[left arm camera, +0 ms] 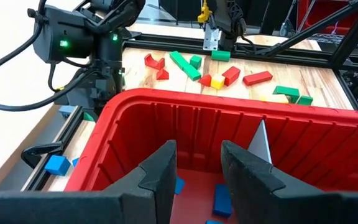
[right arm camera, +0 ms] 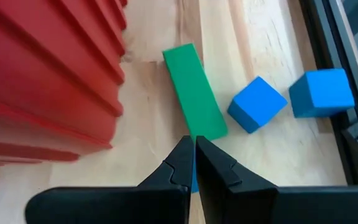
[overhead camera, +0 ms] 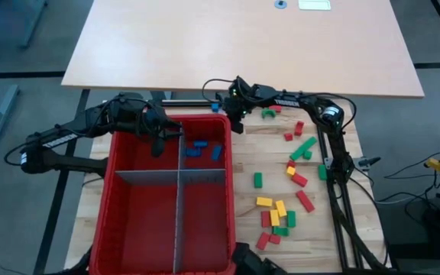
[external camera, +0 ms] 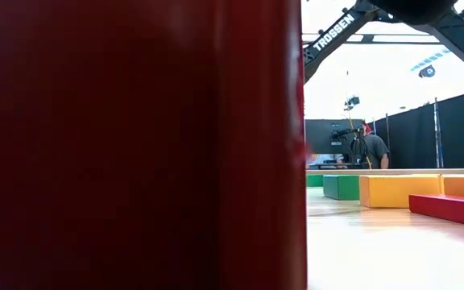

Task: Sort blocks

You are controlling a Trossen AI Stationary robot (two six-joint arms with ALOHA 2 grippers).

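Early days: only a few small blue rectangular blocks (overhead camera: 198, 148) sorted into the big red plastic bin's (overhead camera: 121, 221) far-right compartment. Dozens of red, green, yellow bricks (overhead camera: 296, 179) still scattered along the wooden worktop's right side. Right gripper (right arm camera: 194, 163) pinched nearly shut, low by the bin's far-right corner, beside a green block (right arm camera: 194, 90). Left gripper (left arm camera: 197, 163) narrowly parted, empty, over that compartment.

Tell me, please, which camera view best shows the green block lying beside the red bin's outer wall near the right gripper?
The right wrist view: the green block is near the middle of the frame, flat on the wood beside the red bin, just ahead of the right gripper. In the high view that gripper hides it; the low view does not show it, and the left wrist view shows only a sliver of it.
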